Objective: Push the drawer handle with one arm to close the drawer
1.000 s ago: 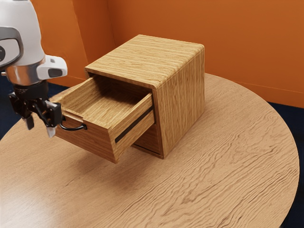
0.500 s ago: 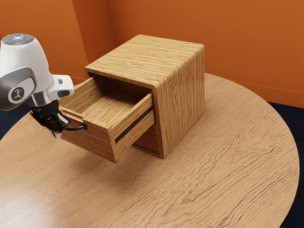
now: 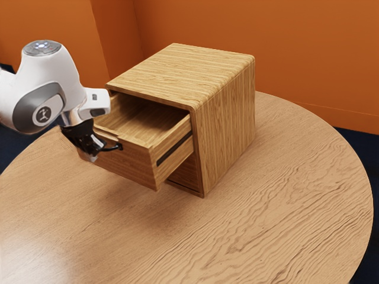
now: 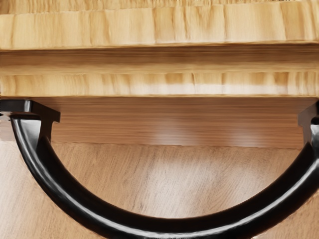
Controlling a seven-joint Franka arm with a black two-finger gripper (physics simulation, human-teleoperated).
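Jaws of the black gripper point(image 3: 90, 150) sit at the drawer's curved black handle point(image 3: 112, 148); how far apart they stand, and whether they grip it, I cannot tell. The wooden drawer point(image 3: 131, 163) juts well out of its cabinet point(image 3: 224, 127), toward the exterior view's left. The cabinet stands near the far edge of the round tabletop point(image 3: 266, 231), its top front edge above the drawer opening.

Closing appears under way at best, with much travel left. The likeliest trouble is a slip: the handle is a smooth, rounded bow, so a push that drifts high or low could slide off it. In the exterior view the gripper is nearer the drawer front's far corner than its near one; pushing off centre might twist the drawer and jam it on its runners. The white hand point(image 3: 95, 103) leans over the drawer's top edge, and could strike the cabinet's front edge as the gap shortens. If the runners bind, a hard push might shift the cabinet instead. Hooked inside the bow, the gripper could drag the drawer open when backing away.
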